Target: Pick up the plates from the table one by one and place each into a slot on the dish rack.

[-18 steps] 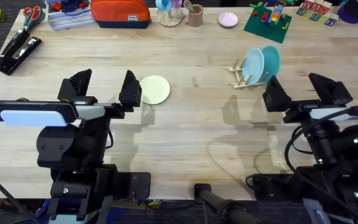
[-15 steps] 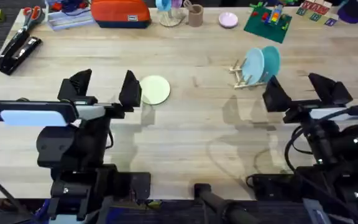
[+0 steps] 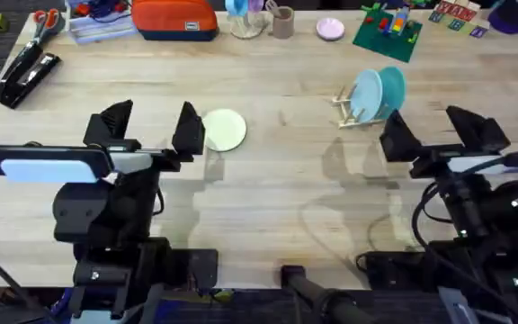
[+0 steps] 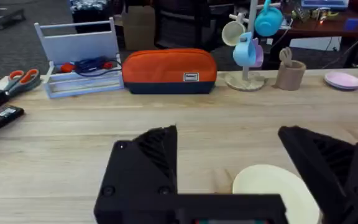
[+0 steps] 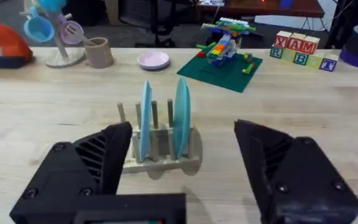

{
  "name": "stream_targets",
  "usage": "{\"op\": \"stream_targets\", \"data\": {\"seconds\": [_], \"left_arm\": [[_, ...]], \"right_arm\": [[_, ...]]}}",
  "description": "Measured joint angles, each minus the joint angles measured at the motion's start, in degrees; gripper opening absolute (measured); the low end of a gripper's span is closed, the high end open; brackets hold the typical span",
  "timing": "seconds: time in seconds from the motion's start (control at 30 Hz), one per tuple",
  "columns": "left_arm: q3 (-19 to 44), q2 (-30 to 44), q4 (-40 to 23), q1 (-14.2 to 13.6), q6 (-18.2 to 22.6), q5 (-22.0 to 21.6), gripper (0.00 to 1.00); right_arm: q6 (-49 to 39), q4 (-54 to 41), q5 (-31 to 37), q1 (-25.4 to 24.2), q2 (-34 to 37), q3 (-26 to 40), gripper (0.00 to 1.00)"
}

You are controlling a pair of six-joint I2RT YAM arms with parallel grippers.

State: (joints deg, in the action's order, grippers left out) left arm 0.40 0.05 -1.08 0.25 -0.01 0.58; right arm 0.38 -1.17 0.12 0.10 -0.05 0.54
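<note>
Currently the yellow plate [image 3: 224, 130] lies flat on the tabletop [image 3: 277, 189], just beside the left pincer [image 3: 151, 128], whose fingers stand apart and empty. Judged light, rigid and smooth, it offers only its thin rim for grasping. The dish rack [image 3: 360, 112] stands well apart, holding a light blue plate [image 3: 365, 94] and teal plate [image 3: 392, 85] upright; the right pincer [image 3: 434, 133] is apart too
</note>
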Motion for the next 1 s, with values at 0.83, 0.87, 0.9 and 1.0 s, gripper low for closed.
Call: {"op": "stream_targets", "data": {"seconds": [0.83,0.87,0.9,1.0], "left_arm": [[35.0,3.3,-31.5,0.0,0.1,-0.2,0.993],[37.7,4.5,-33.4,0.0,0.0,-0.2,0.993],[40.7,6.0,-35.7,0.0,0.0,-0.2,0.993],[48.6,10.9,-41.7,0.0,-0.1,-0.2,0.993]], "right_arm": [[-3.4,-28.7,-1.1,0.0,0.5,31.2,0.994],[-3.4,-29.7,-1.1,0.0,1.1,33.0,0.994],[-3.4,-30.9,-1.1,0.0,2.0,34.8,0.994],[-3.4,-34.6,-1.1,0.0,5.6,39.6,0.994]]}}
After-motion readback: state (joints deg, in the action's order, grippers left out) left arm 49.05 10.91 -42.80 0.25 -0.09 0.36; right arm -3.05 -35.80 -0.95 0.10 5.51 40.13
